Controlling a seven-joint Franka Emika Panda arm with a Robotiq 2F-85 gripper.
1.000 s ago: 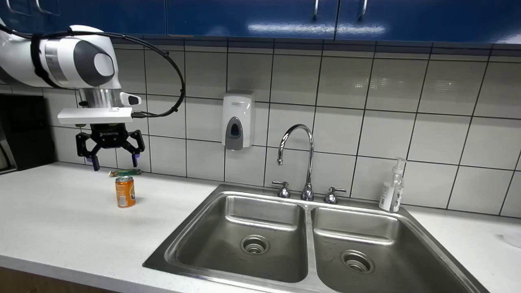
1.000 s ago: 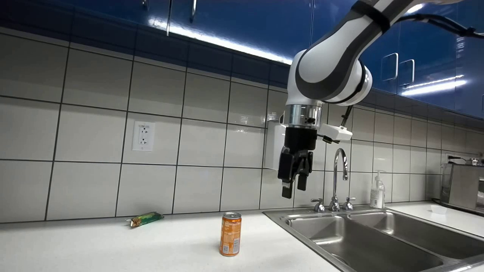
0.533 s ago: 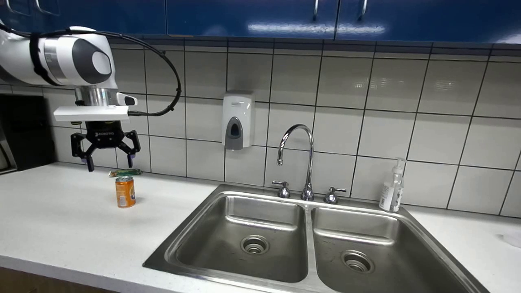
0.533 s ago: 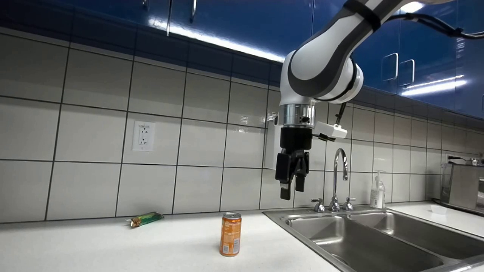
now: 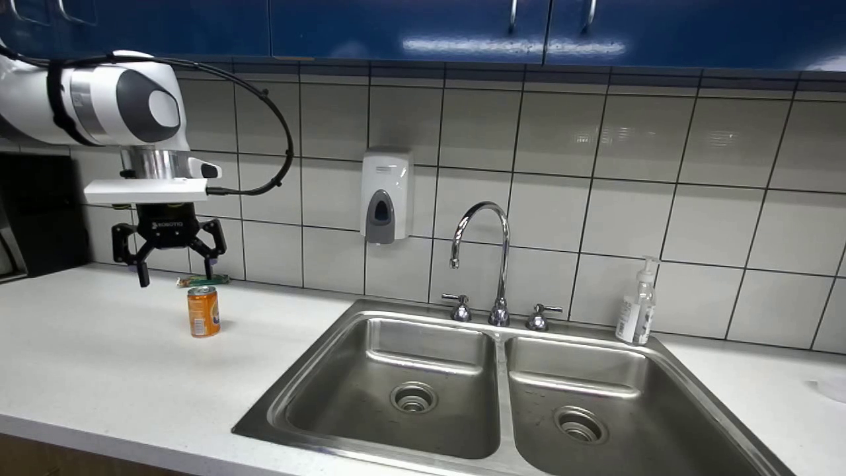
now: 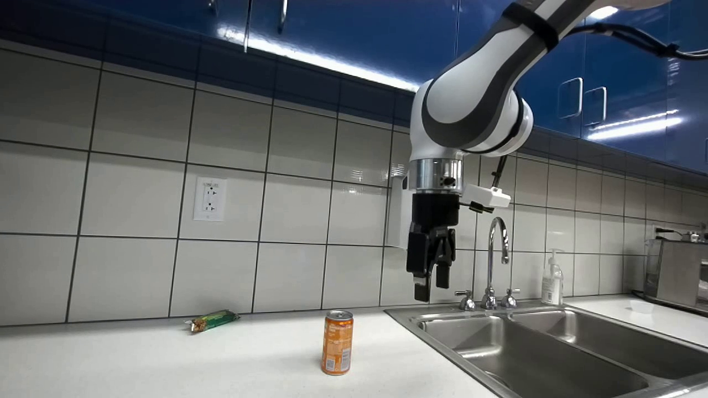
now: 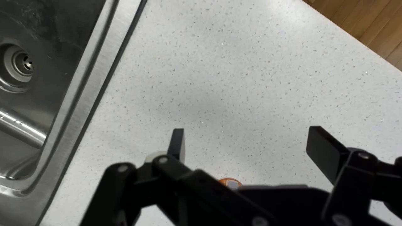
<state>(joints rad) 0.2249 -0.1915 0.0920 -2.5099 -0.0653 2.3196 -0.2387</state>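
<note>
Wrist view: the gripper (image 7: 246, 135) hangs over the counter (image 7: 235, 72), fingers spread wide with nothing between them. The orange can (image 7: 230, 183) stands lower down, off centre beneath it, mostly hidden behind its linkage (just a sliver shows). A straight descent would probably miss the can, or let a finger clip its rim and topple it, because of that offset; the poor view could also mislead whoever steers.

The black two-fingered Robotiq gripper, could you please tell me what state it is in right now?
Gripper: open and holding nothing; the orange cylindrical metal can stands upright, apart from it.
</note>
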